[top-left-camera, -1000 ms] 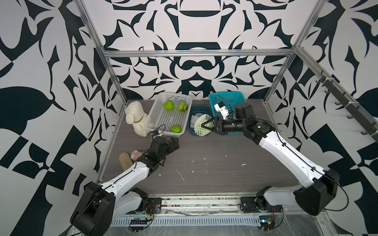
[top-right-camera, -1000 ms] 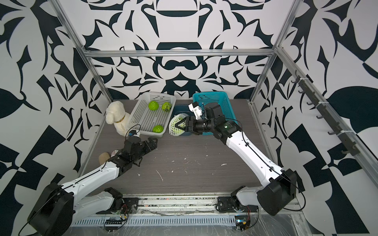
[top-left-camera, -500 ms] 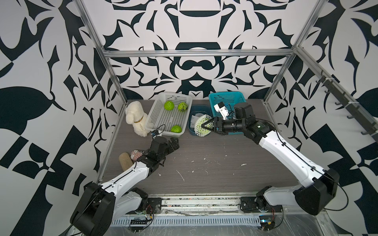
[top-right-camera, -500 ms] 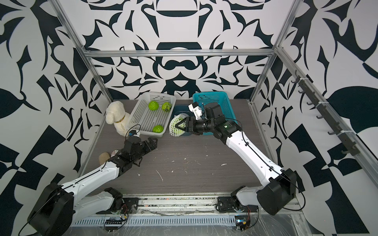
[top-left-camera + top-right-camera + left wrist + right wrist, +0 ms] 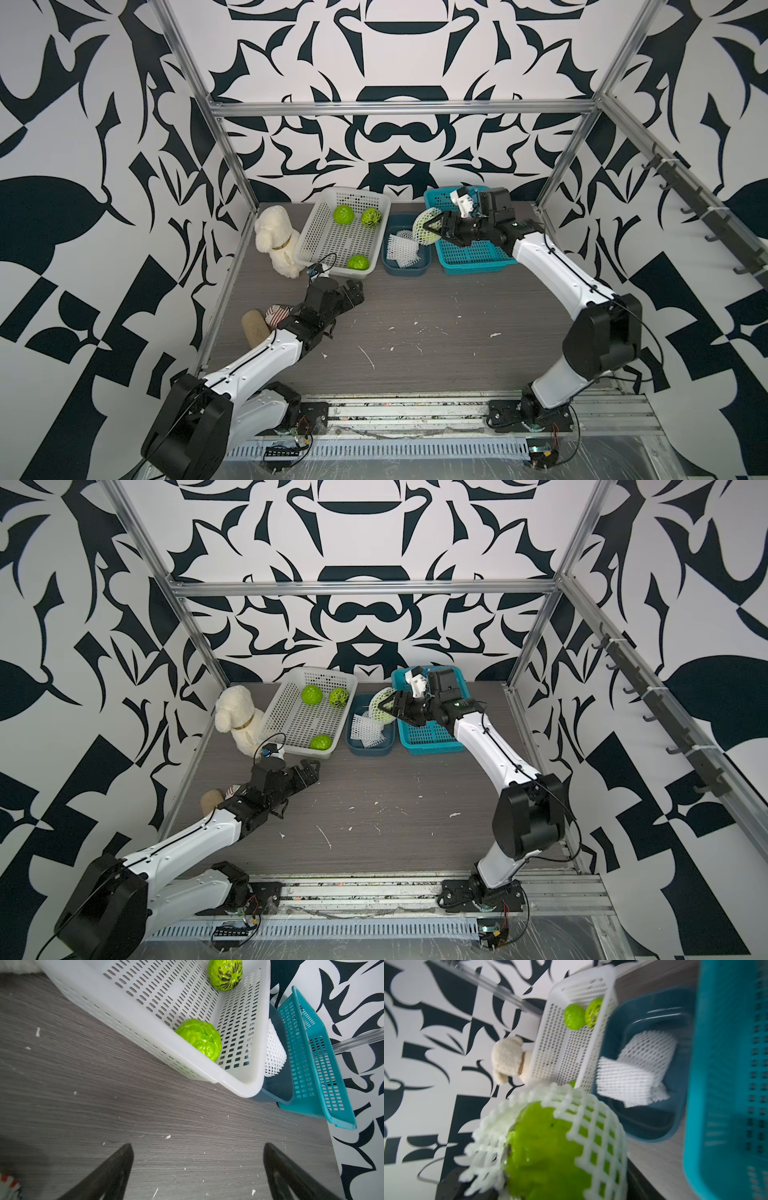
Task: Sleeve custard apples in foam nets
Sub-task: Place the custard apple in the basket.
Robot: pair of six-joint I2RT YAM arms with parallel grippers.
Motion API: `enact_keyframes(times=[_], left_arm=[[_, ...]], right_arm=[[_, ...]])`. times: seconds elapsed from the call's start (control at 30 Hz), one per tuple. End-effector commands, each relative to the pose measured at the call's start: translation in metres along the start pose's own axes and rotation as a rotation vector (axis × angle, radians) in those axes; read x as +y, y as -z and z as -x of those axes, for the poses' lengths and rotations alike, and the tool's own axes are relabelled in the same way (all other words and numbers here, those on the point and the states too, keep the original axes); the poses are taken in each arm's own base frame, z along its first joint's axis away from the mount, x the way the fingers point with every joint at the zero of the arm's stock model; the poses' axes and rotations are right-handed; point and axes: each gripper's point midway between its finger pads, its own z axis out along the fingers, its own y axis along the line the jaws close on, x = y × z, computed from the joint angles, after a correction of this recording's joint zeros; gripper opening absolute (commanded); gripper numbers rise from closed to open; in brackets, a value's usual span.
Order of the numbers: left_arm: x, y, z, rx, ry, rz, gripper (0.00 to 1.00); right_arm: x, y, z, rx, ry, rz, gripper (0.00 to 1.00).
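Hanging over the tabletop's (image 5: 415, 316) far edge, where the dark blue tub (image 5: 405, 271) meets the teal basket (image 5: 473, 254), a netted custard apple (image 5: 550, 1147) is clamped in the right gripper's (image 5: 435, 226) jaws. Three bare custard apples (image 5: 343, 215) (image 5: 371, 217) (image 5: 358, 262) are seen in the white basket (image 5: 318, 235), spare foam nets (image 5: 401, 247) in the tub. The left gripper's (image 5: 352, 292) jaws are held apart above the tabletop, near that basket.

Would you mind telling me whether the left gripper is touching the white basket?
Apart. The left wrist view shows a stretch of bare table between the open left gripper and the white basket.
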Motion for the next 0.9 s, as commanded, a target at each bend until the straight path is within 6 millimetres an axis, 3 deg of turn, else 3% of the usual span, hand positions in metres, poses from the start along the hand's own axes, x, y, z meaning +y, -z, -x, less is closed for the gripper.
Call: enact_keyframes(times=[0.0, 0.2, 0.37, 0.67, 0.87], left_arm=[[0.002, 0.003, 0.007, -0.018, -0.037, 0.024, 0.99], [0.006, 0.003, 0.010, -0.021, -0.057, 0.050, 1.00], [0.011, 0.005, 0.012, -0.033, -0.059, 0.061, 0.99], [0.019, 0.004, 0.016, -0.038, -0.046, 0.081, 0.99], [0.021, -0.001, 0.015, -0.025, -0.039, 0.088, 1.00]], right_arm=[[-0.007, 0.011, 0.056, -0.143, 0.041, -0.007, 0.49], [-0.070, -0.003, 0.113, -0.216, -0.040, -0.105, 0.49], [-0.118, -0.025, 0.141, -0.263, -0.079, -0.203, 0.48], [-0.183, -0.075, 0.158, -0.267, -0.151, -0.304, 0.47], [-0.197, -0.092, 0.161, -0.265, -0.152, -0.344, 0.48]])
